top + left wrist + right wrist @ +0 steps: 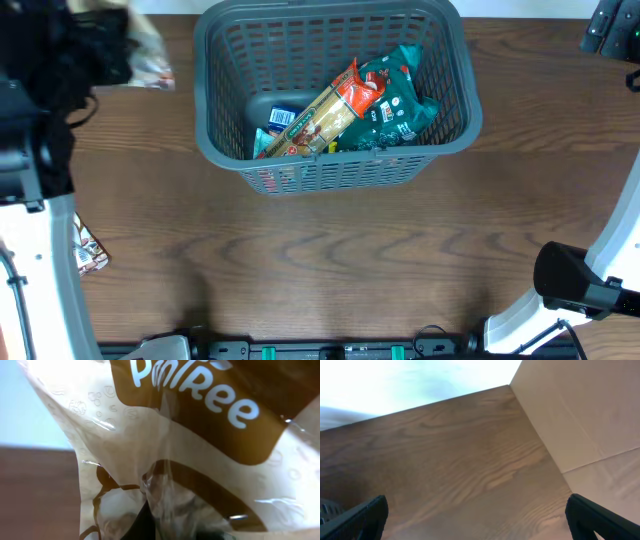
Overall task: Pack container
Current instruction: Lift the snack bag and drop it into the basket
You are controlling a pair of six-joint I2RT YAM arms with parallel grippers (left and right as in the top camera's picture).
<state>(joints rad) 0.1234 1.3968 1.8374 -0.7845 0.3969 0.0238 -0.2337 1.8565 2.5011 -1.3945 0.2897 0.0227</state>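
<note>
Container [330, 172] stands to the right of the left gripper [108, 48], whose fingers pinch a brown-and-cream packet [200, 460]; an orange pasta packet [335, 108] lies inside. Right gripper [475, 522] fingers [362, 517] are spread wide over the tabletop [470, 460].

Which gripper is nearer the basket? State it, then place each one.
Left. The left gripper, shut on a packet, hangs just beyond the left wall of the basket. The right gripper, open, sits far off by the far right corner of the table.
</note>
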